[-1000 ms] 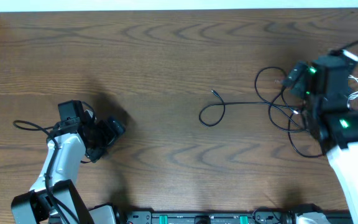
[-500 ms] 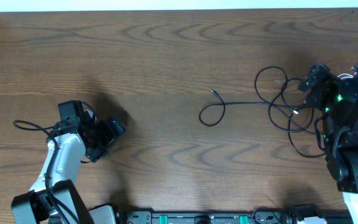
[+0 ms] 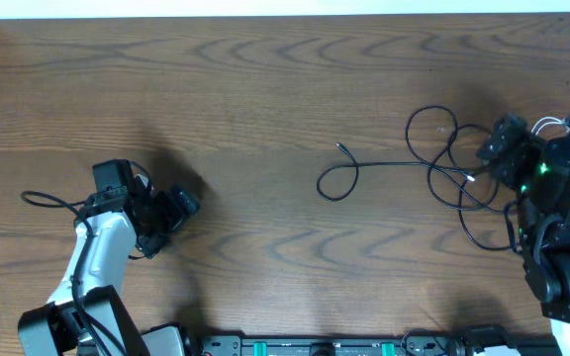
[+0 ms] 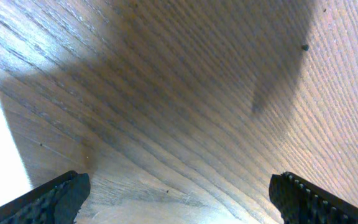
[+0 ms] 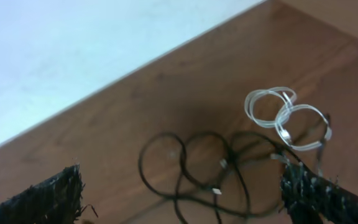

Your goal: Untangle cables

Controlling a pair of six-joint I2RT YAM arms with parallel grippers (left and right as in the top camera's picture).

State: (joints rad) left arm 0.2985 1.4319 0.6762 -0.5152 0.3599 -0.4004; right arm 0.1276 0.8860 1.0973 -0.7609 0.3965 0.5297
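Across the overhead view, the brown wooden worktop (image 3: 265,89) fills nearly everything. Its far edge runs straight along the top against a pale strip, and bare wood stretches across the whole far quarter and the middle between the two arms.

At the near left, the left arm (image 3: 97,247) lies low over the wood. At the right border, the right arm (image 3: 562,227) stands with its head over the tangle.

The black cables (image 3: 453,170) lie right of centre in several overlapping loops. One strand runs left from them to a small loop, and its free plug end points towards the open middle. The white cable (image 5: 284,118) lies in two small rings just right of the black loops, touching them, close to the right border.

The left pincer (image 4: 179,185) stands wide, with only bare wood between its fingers (image 4: 61,196), well apart from any cable. The right pincer (image 5: 180,186) is also spread wide and grips nothing, with the black loops showing on the worktop between its fingertips.
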